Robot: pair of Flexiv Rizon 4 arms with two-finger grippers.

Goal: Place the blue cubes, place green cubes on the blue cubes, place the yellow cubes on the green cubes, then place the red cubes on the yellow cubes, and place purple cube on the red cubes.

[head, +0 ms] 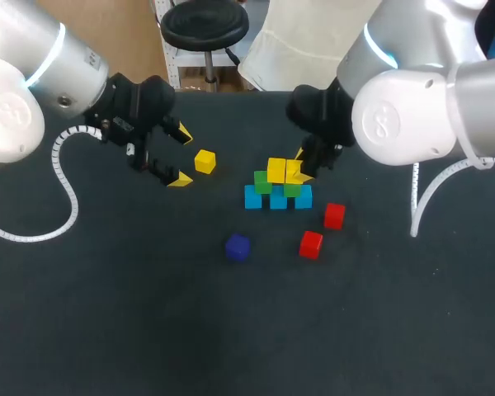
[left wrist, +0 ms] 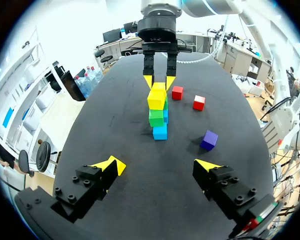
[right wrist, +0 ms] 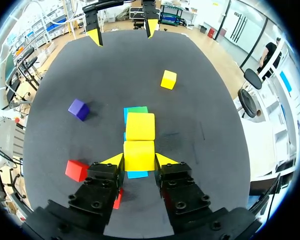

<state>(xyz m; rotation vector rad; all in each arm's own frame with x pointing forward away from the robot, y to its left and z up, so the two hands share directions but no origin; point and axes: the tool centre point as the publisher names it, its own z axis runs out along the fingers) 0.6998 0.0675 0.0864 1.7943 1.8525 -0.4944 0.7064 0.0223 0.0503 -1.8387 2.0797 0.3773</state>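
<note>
Gripping a yellow cube (right wrist: 139,155) from 2 sides, the right gripper (right wrist: 139,161) has its 2 pointy yellow tips pressed flat on the smooth block. That block sits at the top of the pile, touching another yellow cube (right wrist: 140,126) beside it. Under them are 2 green cubes (head: 263,182). At the bottom, 3 blue cubes (head: 253,198) stand in a row on the dark, dull table (head: 148,313). 2 red cubes (head: 311,244) and 1 purple cube (head: 238,247) lie near the pile, apart from it. The left gripper (left wrist: 159,165) is wide open and holds nothing. A loose yellow cube (head: 205,161) lies just beside it.
</note>
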